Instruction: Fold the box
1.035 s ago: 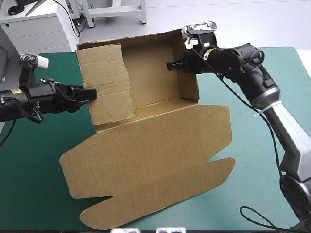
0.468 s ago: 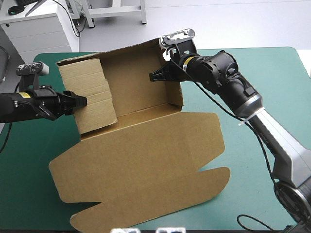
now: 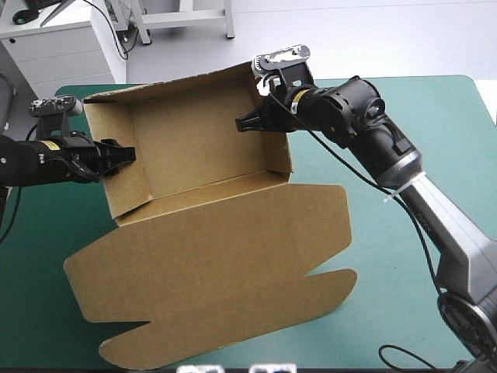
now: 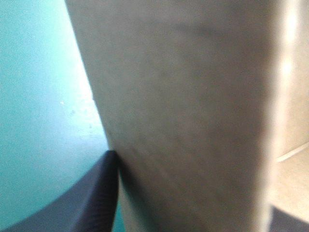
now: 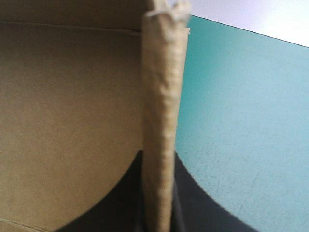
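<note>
The brown cardboard box [image 3: 203,203] rests on the teal-green table cover [image 3: 39,256], left of centre. Its lid panel [image 3: 210,272] lies flat toward the near edge. Beyond it stands the open tray [image 3: 194,140], walls raised. The left gripper [image 3: 124,154] is closing on the tray's left wall. The right gripper [image 3: 247,123] is clamped on the right wall, with the board pinched between its black fingers [image 5: 111,203].

Black left arm [image 3: 39,159], black-and-silver right arm [image 3: 388,148], black fin-shaped jaws

- The tabletop [image 3: 435,116] wears a teal-green cover with rounded far corners.
- Pale grey floor [image 3: 373,39] lies beyond its far edge.
- A light grey cabinet [image 3: 54,50] stands past the far left corner.
- A grey metal frame [image 3: 186,15] stands beyond the far edge.
</note>
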Available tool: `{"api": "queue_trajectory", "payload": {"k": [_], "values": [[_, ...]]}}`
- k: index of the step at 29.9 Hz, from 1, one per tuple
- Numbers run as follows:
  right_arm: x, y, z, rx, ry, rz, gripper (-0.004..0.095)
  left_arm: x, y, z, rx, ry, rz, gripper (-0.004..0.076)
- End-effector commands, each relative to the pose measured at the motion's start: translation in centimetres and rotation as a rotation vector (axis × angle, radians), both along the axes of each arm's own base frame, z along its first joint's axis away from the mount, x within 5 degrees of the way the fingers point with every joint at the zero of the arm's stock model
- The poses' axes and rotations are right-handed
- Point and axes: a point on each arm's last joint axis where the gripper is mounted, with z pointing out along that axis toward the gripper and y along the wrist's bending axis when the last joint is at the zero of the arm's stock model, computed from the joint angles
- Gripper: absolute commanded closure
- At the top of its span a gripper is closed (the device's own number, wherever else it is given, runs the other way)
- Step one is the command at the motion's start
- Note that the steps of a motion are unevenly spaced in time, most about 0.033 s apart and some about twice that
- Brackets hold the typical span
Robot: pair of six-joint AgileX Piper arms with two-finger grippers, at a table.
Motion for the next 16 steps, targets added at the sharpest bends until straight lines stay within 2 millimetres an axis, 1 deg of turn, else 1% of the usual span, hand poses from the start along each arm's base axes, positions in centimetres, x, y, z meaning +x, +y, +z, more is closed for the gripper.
{"api": "queue_trajectory", "payload": {"k": [1, 2, 4, 7, 11, 14, 16], "values": [[-1.9, -0.4, 3.6, 0.144, -0.083, 0.031, 0.0907, -0.1, -0.4, 1.6, -0.042, -0.108, 0.008, 0.0545], [-1.7, -0.2, 3.2, 0.132, -0.067, 0.031, 0.0907, -0.1, -0.4, 1.7, -0.051, -0.109, 0.006, 0.0594], [-1.3, 0.1, 2.4, 0.11, -0.038, 0.031, 0.0907, 0.0, -0.6, 1.6, -0.071, -0.105, 0.001, 0.0725], [-0.6, 0.6, 1.2, 0.073, -0.001, 0.029, 0.0908, 0.1, -0.9, 1.6, -0.096, -0.106, -0.014, 0.0731], [-0.1, 0.3, 0.0, 0.007, 0.031, -0.018, 0.0908, 0.8, -1.9, 1.6, -0.067, -0.144, -0.037, 0.0731], [0.2, -0.4, -1.4, -0.074, 0.084, -0.097, 0.0908, 1.8, -3.1, 0.8, 0.005, -0.147, -0.076, 0.0731], [0.2, -0.8, -2.4, -0.13, 0.119, -0.118, 0.0908, 2.5, -3.9, 0.0, 0.053, -0.137, -0.097, 0.0731]]}}
